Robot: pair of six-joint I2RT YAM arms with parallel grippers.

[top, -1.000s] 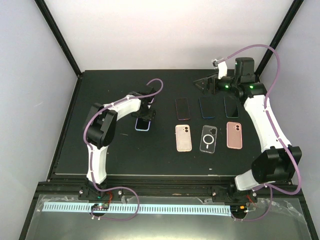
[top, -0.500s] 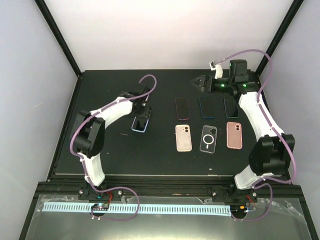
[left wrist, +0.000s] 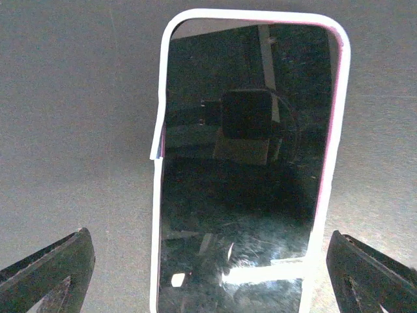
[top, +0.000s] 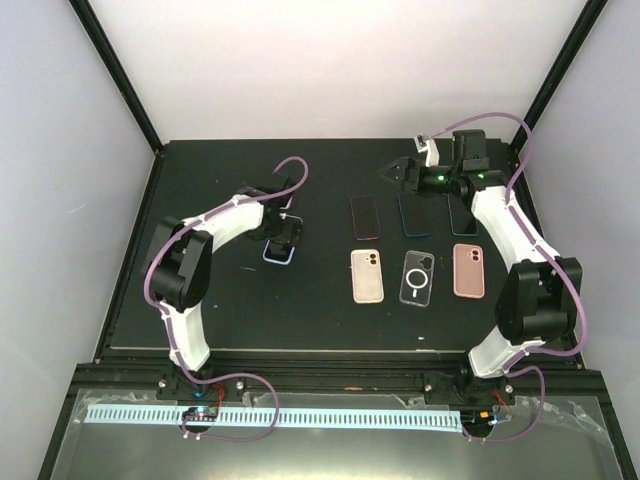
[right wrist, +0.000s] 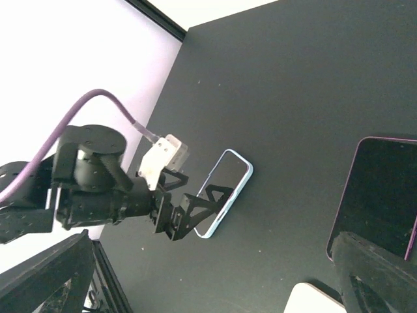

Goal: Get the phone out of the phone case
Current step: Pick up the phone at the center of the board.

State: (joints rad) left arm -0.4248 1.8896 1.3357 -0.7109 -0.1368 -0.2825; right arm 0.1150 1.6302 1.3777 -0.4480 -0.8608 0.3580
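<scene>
A phone lies screen up on the black table, sitting in a light blue phone case. In the left wrist view the case rim frames the dark screen, and its left edge bulges away from the phone partway along. My left gripper hovers over the phone's near end, open, one finger on each side of it and clear of it. My right gripper is open and empty, raised over the back of the table. The right wrist view looks down on the left gripper and the cased phone.
Three bare phones lie in a row right of centre. In front of them lie three empty cases: cream, clear with a ring, pink. Black frame posts stand at the back corners.
My left gripper's jaws have opened wide over the cased phone, and its elbow has swung outward. The right gripper has swung a little to the left at the back.
</scene>
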